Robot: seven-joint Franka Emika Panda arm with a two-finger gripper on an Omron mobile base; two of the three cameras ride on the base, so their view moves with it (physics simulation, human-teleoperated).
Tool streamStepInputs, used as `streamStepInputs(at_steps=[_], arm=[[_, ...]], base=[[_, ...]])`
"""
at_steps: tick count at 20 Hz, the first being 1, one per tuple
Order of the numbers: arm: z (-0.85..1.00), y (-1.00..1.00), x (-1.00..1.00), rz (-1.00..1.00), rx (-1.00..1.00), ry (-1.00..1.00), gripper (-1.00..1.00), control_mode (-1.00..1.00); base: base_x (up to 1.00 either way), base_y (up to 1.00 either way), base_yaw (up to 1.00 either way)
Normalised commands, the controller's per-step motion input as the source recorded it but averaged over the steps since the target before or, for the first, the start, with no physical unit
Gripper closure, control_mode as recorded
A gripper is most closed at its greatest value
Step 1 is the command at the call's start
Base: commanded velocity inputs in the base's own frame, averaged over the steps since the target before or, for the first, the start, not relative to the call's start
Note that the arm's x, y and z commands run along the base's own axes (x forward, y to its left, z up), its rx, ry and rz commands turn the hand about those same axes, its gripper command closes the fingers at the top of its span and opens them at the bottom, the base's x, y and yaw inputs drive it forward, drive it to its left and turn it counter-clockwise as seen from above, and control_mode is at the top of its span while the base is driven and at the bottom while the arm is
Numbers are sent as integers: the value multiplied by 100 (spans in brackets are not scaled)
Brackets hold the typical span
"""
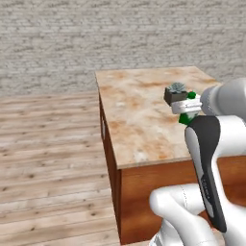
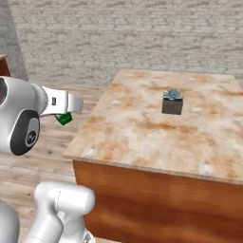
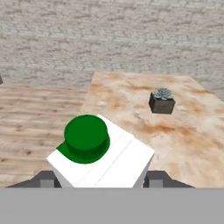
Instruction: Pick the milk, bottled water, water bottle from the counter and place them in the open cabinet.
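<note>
1. The gripper (image 3: 101, 180) is clamped on the milk (image 3: 103, 155). In the hand view the white carton top with its green cap sits right between the two dark fingertips (image 3: 156, 177), so it's clearly a hold and not just a hover.
2. The milk is up in the air, off the counter (image 1: 139, 115). In the right base view a green corner of it pokes out under the hand, out past the counter's left edge, over the wood floor.
3. All I can spot on the marble is a little potted succulent (image 2: 172, 101).
4. Progress guess: first item picked, not yet placed. I can't see the open cabinet, the bottled water or the water bottle, so most of the job looks to be still ahead.
</note>
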Motion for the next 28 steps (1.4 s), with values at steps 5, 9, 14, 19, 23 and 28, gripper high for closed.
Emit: streamStepInputs(at_steps=[5, 9, 14, 19, 23, 28], arm=[[0, 0, 0, 0, 0, 0, 100, 100], [0, 0, 0, 0, 0, 0, 100, 100], [0, 0, 0, 0, 0, 0, 100, 100], [0, 0, 0, 0, 0, 0, 100, 100], [0, 0, 0, 0, 0, 0, 100, 100], [0, 0, 0, 0, 0, 0, 100, 100]], base=[[-98, -25, -29], [-70, -60, -35], [-34, -97, -42], [-22, -100, -44], [-29, -100, -43], [-18, -87, -40]])
